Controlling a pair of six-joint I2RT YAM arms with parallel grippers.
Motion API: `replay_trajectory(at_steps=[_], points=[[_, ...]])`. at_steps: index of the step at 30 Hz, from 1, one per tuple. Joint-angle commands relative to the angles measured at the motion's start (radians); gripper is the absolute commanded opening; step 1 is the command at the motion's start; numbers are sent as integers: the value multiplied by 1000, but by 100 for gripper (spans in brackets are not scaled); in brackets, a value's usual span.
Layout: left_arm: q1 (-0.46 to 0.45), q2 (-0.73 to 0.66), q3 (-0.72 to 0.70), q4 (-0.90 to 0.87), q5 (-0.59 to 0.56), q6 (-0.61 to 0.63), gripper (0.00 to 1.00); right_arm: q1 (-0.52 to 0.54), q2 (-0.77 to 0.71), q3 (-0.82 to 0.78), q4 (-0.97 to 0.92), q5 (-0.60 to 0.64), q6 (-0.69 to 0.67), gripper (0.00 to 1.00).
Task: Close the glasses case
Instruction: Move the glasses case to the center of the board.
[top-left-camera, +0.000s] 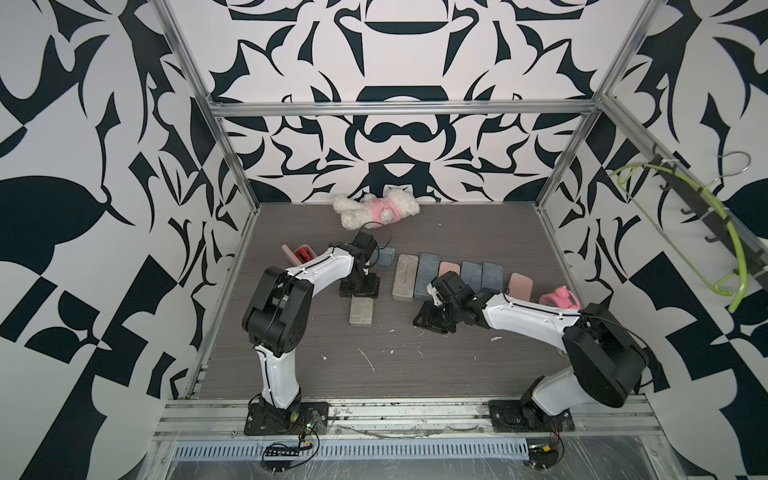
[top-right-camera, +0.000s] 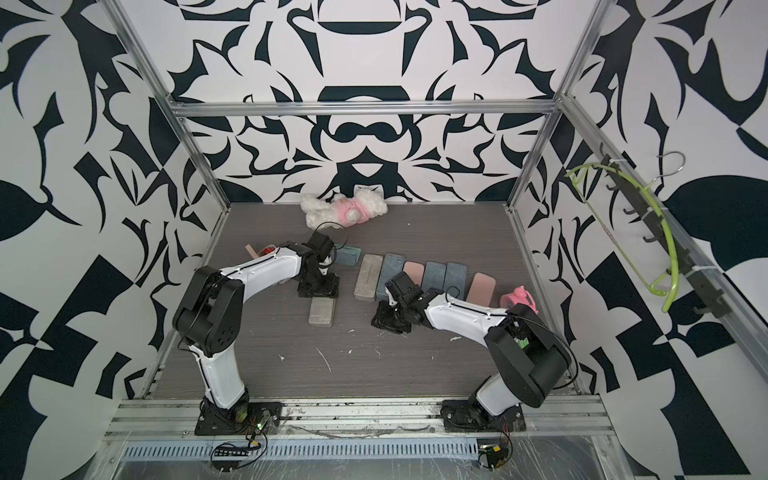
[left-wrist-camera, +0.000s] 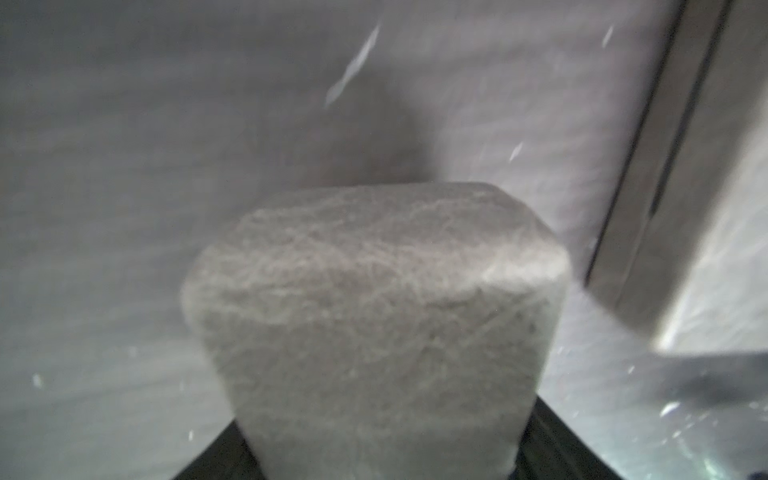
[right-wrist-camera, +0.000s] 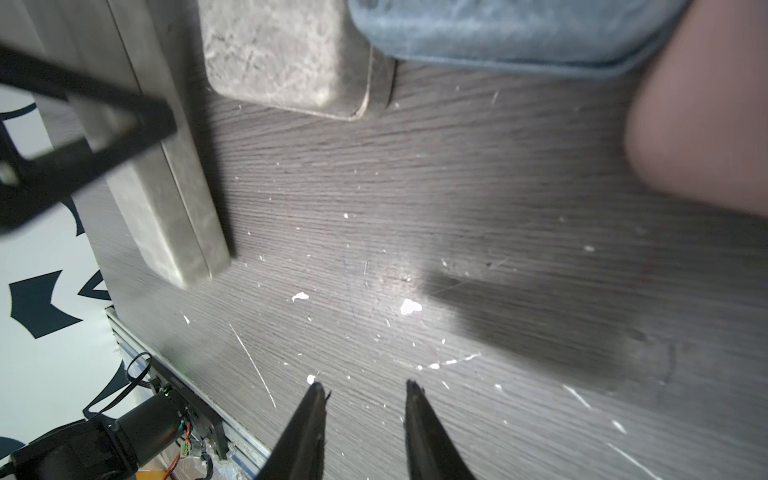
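Two top views: closed grey glasses case (top-left-camera: 361, 311) lay on bench (top-left-camera: 457, 365), left gripper (top-left-camera: 360, 292) over its 12 o'clock end. Left wrist: fingers (left-wrist-camera: 216, 461) clasped its sides. Right wrist: right gripper (right-wrist-camera: 365, 386) was narrowly parted, empty.

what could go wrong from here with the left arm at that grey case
1. The left gripper sits over only one end of the grey glasses case; pressed there, it could tip or skid.
2. The open pink glasses case lies right beside the left forearm; a swing might knock it.
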Motion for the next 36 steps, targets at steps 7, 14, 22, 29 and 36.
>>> replay_trajectory(at_steps=[7, 14, 22, 29, 36], points=[[26, 147, 234, -56, 30, 46, 72, -13, -2, 29, -30, 14, -21, 35], [28, 230, 364, -70, 49, 44, 71, -14, -4, 19, -30, 17, -19, 35], [28, 288, 453, -91, 70, 41, 71, -14, -12, 6, -33, 23, -17, 35], [27, 313, 475, -79, 125, 24, 70, -14, -8, 8, -28, 21, -14, 35], [22, 324, 477, -51, 161, 21, 72, -14, -6, 12, -31, 21, -16, 35]])
